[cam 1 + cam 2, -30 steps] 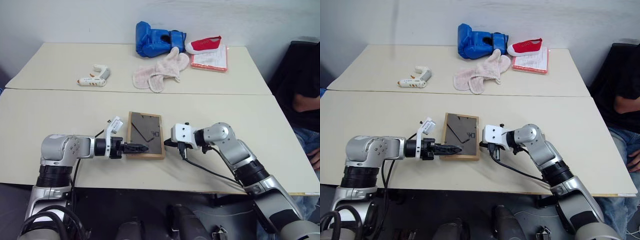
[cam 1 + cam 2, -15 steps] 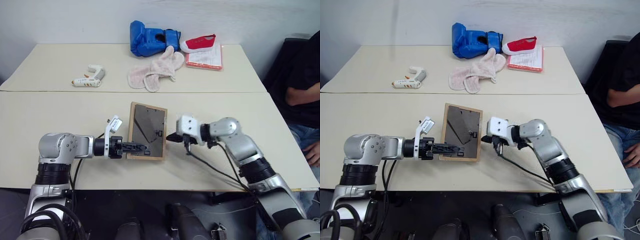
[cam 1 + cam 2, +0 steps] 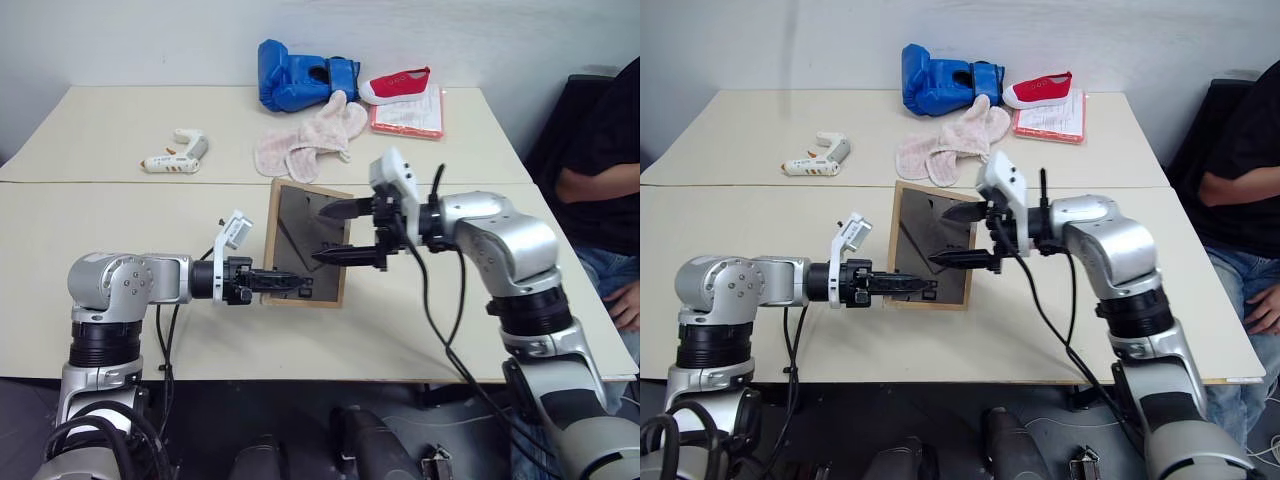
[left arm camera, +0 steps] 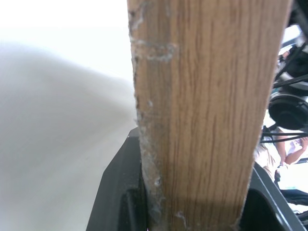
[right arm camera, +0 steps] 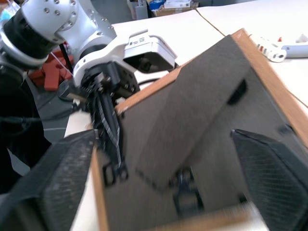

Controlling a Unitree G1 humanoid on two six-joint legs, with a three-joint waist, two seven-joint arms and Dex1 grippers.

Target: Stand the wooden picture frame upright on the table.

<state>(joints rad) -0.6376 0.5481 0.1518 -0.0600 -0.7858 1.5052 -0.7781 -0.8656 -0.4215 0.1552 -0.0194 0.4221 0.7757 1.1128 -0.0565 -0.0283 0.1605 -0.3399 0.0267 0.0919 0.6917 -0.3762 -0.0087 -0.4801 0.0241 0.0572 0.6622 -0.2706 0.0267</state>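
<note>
The left gripper (image 3: 283, 281) is clamped on the lower left edge of the wooden picture frame (image 3: 306, 243), which stands tilted above the table (image 3: 120, 220), dark back facing the camera. The right gripper (image 3: 335, 233) is spread wide, fingers level across the frame's back, gripping nothing.
</note>
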